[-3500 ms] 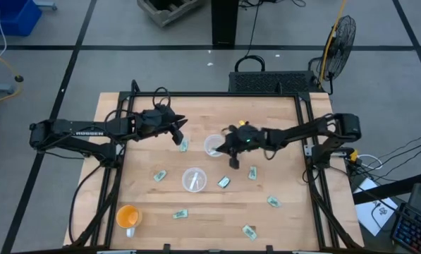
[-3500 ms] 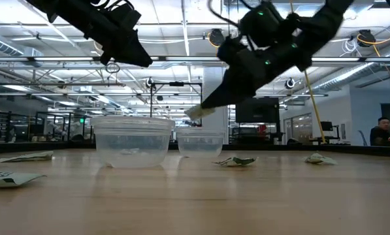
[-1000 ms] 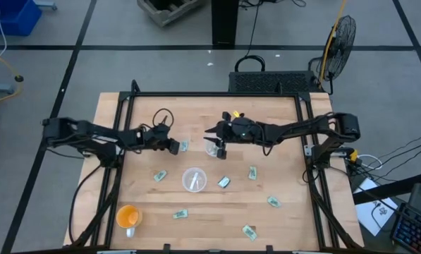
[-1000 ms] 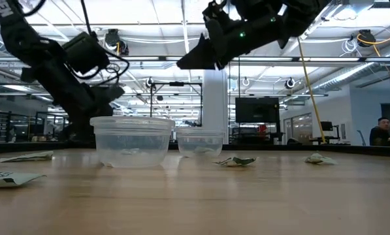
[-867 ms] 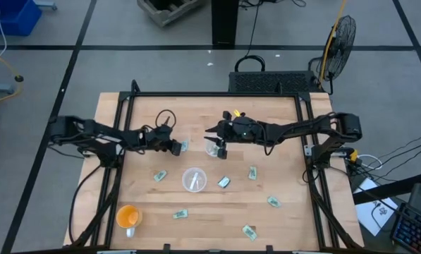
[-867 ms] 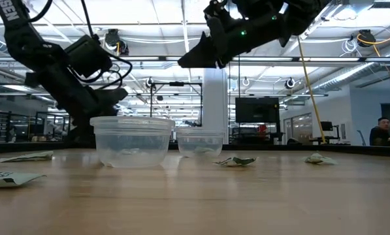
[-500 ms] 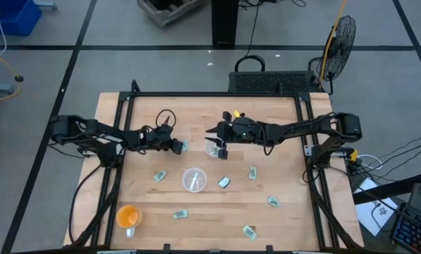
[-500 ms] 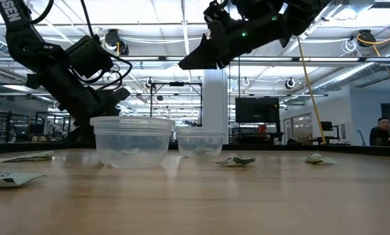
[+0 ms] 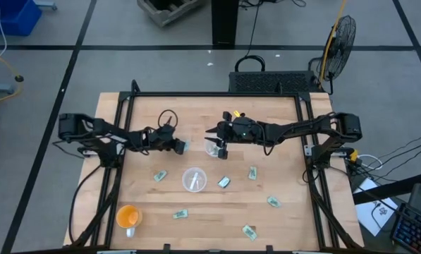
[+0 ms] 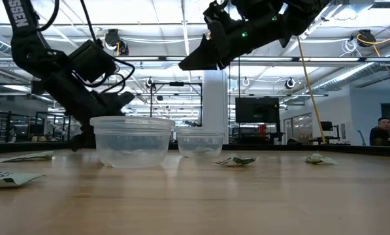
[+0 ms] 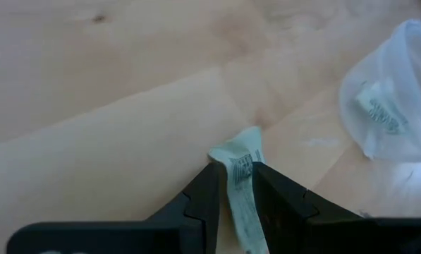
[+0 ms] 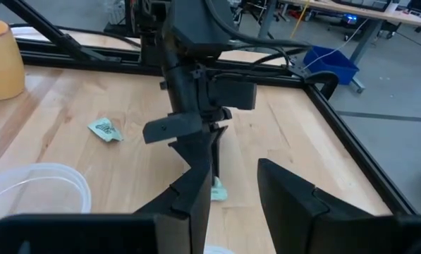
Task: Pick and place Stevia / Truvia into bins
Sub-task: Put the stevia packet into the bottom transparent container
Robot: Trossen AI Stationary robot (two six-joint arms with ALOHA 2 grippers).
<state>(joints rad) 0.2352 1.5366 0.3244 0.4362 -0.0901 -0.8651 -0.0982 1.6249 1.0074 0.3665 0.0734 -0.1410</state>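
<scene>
left wrist view shows left gripper (image 11: 233,171) open around a packet (image 11: 240,182); right gripper (image 12: 228,190) spread, empty.

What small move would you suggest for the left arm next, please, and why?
Probably close. The left gripper is open around a packet that touches the table, beside the farther clear cup. Closing it would let it grip the packet. The right gripper waits open above the table.

You had one green-and-white Stevia packet (image 11: 240,185) lying between the open fingers just beside the farther clear cup (image 9: 211,147) (a packet lay inside), six more scattered flat around the nearer cup (image 9: 194,179).
</scene>
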